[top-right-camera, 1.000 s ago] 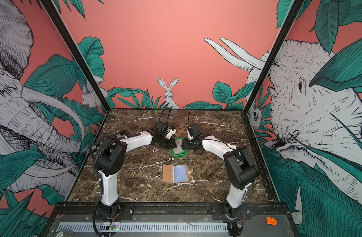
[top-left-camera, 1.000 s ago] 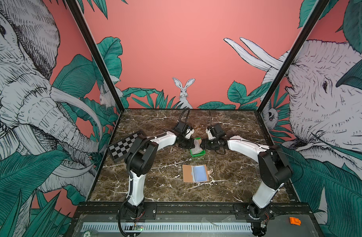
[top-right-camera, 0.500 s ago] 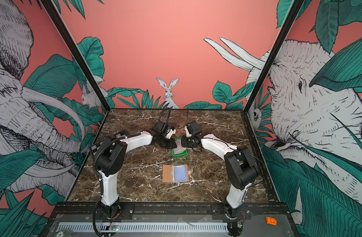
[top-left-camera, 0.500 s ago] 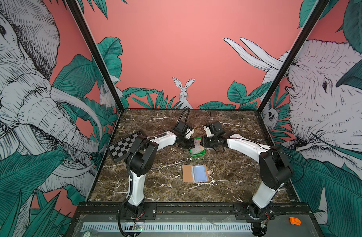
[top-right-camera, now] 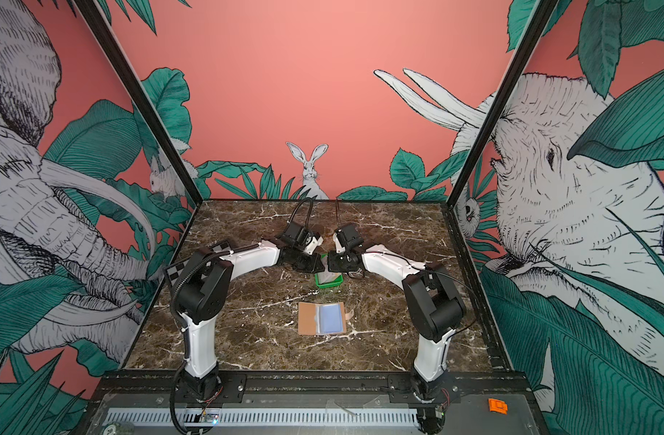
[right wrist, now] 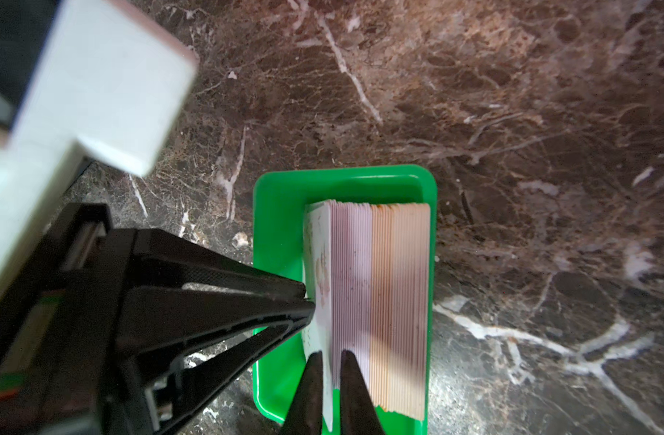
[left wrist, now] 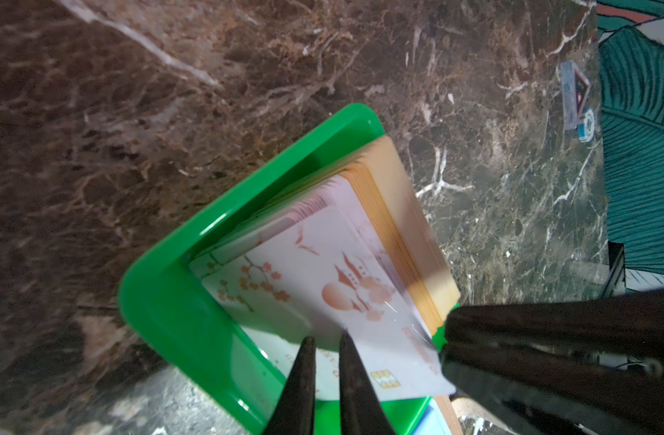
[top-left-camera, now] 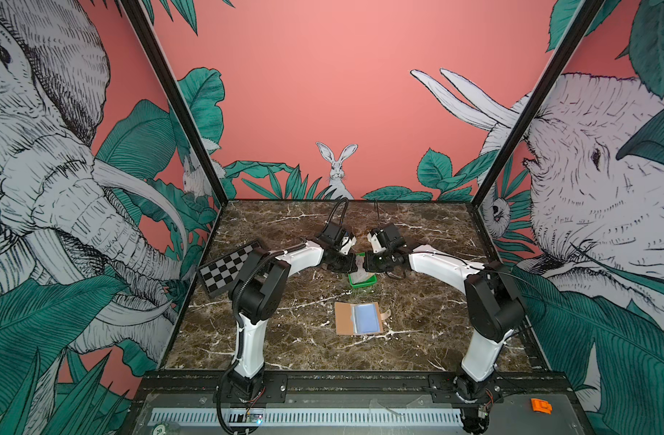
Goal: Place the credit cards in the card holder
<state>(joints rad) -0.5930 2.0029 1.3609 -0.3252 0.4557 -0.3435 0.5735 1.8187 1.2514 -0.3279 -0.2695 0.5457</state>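
A green tray [right wrist: 277, 226] sits mid-table, just far of centre. The credit cards [right wrist: 379, 301] stand on edge in it as a packed stack, whitish ones on the side facing the left arm and beige ones behind them. Both arms meet over it. The right gripper [right wrist: 328, 354] pinches the edge of the front card [right wrist: 317, 263]. The left gripper [left wrist: 326, 341] has its jaws drawn nearly together with nothing between them, its tips touching that card's printed face.

The card holder [top-left-camera: 358, 318] lies open and flat just near of the tray, bluish sleeve up, strap to the right. A checkerboard [top-left-camera: 228, 271] sits at the table's left edge, partly behind the left arm. An orange block [top-left-camera: 541, 406] rests on the near frame, right.

The table [top-left-camera: 285, 339] is dark brown marble with white veins. The walls are salmon with elephants, leaves and a rabbit [top-left-camera: 337, 169].

In both top views the grippers cover most of the stack. A poker chip [left wrist: 586, 126] lies at a table edge against a wall, but I cannot tell which side. The small packet beside it is too blurred to make out.
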